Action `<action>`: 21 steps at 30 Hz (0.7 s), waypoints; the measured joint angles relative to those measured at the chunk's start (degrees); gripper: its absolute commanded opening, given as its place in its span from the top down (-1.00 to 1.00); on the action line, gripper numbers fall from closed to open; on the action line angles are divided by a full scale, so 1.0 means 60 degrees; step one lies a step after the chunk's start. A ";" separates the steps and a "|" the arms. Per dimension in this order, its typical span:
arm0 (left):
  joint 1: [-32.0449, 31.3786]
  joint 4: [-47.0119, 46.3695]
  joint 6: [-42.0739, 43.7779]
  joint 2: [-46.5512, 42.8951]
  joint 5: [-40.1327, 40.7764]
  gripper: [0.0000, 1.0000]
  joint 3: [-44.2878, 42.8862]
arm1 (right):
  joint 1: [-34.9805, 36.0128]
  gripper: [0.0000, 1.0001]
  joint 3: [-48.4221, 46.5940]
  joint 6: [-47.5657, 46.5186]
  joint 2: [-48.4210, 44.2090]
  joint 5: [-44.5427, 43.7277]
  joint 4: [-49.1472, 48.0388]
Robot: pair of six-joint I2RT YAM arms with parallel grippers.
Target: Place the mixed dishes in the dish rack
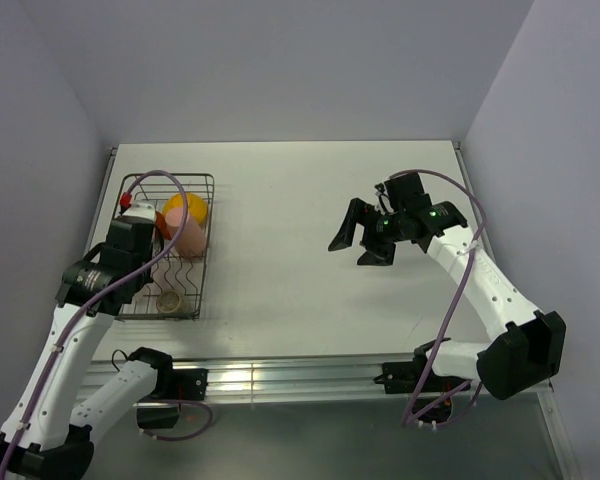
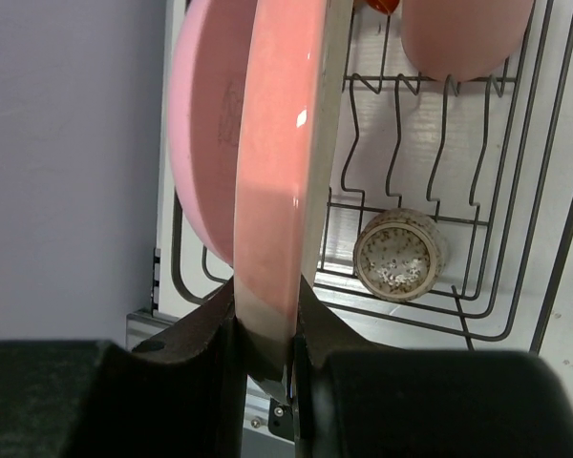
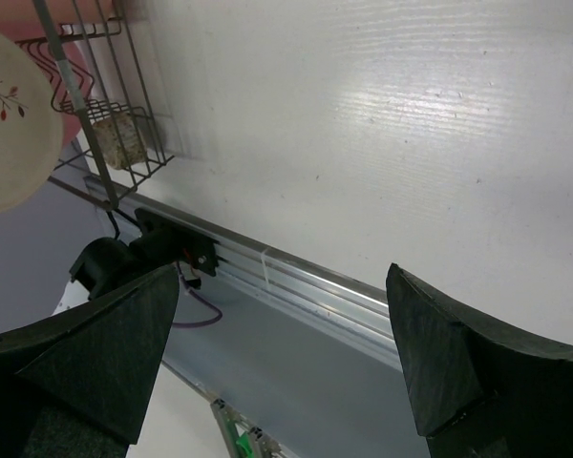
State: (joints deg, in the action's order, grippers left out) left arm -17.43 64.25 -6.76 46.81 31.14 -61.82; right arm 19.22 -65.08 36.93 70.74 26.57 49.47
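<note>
My left gripper (image 2: 267, 310) is shut on the lower rim of a pink-and-cream plate (image 2: 282, 162), held on edge over the left side of the dish rack (image 2: 516, 200). Just to its left a pink plate (image 2: 201, 143) also stands on edge. In the rack are a pink tumbler (image 2: 463, 38), an orange-yellow bowl (image 1: 183, 207) and a small speckled beige cup (image 2: 401, 256) lying near the front. In the top view the left gripper (image 1: 148, 233) sits over the rack (image 1: 205, 250). My right gripper (image 1: 364, 240) hangs open and empty above the table's middle right.
The right wrist view looks past the wide-open right gripper (image 3: 282, 353) at the table's near edge and its metal rail (image 3: 296, 277). The rack's corner (image 3: 105, 167) and the plate's cream face (image 3: 10, 124) show at its top left. Walls close in the table.
</note>
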 measured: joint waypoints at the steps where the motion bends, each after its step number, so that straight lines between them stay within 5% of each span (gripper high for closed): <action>1: 0.0040 0.0007 0.0040 0.0073 -0.0087 1.00 0.0004 | -0.0018 -0.93 0.0000 -0.0011 0.0040 0.0015 0.0004; 21: 0.0783 -0.0273 0.0714 0.0550 -0.1042 1.00 0.0612 | -0.0255 -0.92 0.0393 -0.0106 0.0069 0.0168 -0.0033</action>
State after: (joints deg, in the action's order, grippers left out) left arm -12.73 62.61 -2.48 50.11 24.88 -58.15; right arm 17.69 -62.72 36.29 71.16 27.57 49.28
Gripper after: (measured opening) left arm 0.239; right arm 0.962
